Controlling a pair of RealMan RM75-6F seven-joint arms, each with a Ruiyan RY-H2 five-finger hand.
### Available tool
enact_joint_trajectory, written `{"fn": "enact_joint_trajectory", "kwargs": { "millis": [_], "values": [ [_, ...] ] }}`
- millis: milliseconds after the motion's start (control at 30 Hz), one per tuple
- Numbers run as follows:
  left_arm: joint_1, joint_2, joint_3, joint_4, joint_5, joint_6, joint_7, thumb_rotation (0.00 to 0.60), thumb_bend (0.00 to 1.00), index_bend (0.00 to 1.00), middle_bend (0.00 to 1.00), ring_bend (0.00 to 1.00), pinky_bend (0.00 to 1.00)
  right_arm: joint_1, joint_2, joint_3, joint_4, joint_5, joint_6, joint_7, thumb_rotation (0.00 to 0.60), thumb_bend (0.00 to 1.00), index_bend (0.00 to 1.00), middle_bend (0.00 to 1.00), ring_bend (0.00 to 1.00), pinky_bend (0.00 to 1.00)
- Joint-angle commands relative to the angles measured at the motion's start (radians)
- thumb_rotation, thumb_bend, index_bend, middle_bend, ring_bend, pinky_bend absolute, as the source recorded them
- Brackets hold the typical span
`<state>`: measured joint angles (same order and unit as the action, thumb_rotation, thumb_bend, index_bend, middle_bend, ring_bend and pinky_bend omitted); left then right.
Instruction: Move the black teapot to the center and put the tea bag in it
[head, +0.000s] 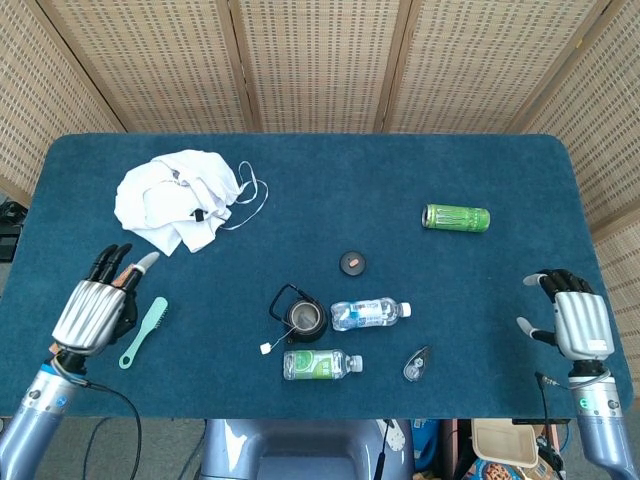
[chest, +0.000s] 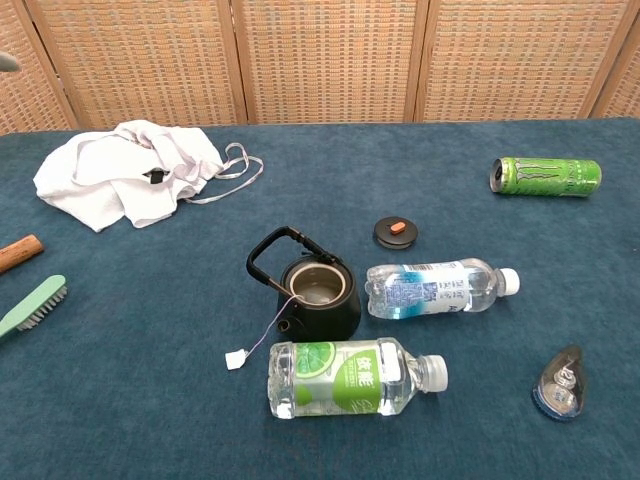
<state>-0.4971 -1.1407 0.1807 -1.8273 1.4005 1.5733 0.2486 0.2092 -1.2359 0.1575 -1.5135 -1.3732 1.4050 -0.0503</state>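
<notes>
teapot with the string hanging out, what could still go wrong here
The teapot stands open, its lid lying apart on the table. The tea bag string and tag trail outside, so a passing hand could snag them. Two bottles lie close beside it; reaching in may knock them rolling.

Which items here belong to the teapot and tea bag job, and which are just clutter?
Job: teapot, tea bag string and tag, small black lid.

Clutter: two water bottles, green can, white cloth, brush, wooden stick, clear teardrop item.
</notes>
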Motion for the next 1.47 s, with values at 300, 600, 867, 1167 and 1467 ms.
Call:
{"fn": "enact_joint_trajectory", "kwargs": {
  "millis": [300, 600, 867, 1167, 1467],
  "values": [
    [0.170, -0.019, -0.008, 0.082, 0.067, 0.130, -0.066, 0.600, 0.47, 0.01, 0.00, 0.00, 0.00, -0.013, -0.001, -0.016, -0.018, -0.047, 0.039, -0.007, 0.600, 0.32, 0.35, 0.31, 0.21, 0.29],
    [0.298, -0.018, 0.001, 0.122, 0.066, 0.165, -0.101, 0.588, 0.40, 0.00, 0.00, 0.00, 0.00, -0.026, -0.016, -0.044, -0.049, -0.099, 0.071, -0.053, 0.600, 0.28, 0.28, 0.23, 0.14, 0.23],
    [0.364, -0.017, -0.017, 0.144, 0.052, 0.157, -0.111, 0.583, 0.37, 0.00, 0.00, 0.00, 0.00, -0.038, -0.023, -0.057, -0.063, -0.107, 0.078, -0.081, 0.600, 0.22, 0.24, 0.19, 0.09, 0.19],
    [0.400, 0.001, -0.039, 0.149, 0.049, 0.118, -0.098, 0.557, 0.31, 0.00, 0.00, 0.00, 0.00, -0.050, -0.031, -0.067, -0.072, -0.114, 0.087, -0.112, 0.600, 0.16, 0.21, 0.15, 0.05, 0.16],
    [0.415, 0.010, -0.070, 0.140, 0.053, 0.080, -0.080, 0.559, 0.31, 0.00, 0.00, 0.00, 0.00, -0.053, -0.034, -0.064, -0.077, -0.110, 0.085, -0.123, 0.600, 0.15, 0.21, 0.15, 0.05, 0.16]
  ]
}}
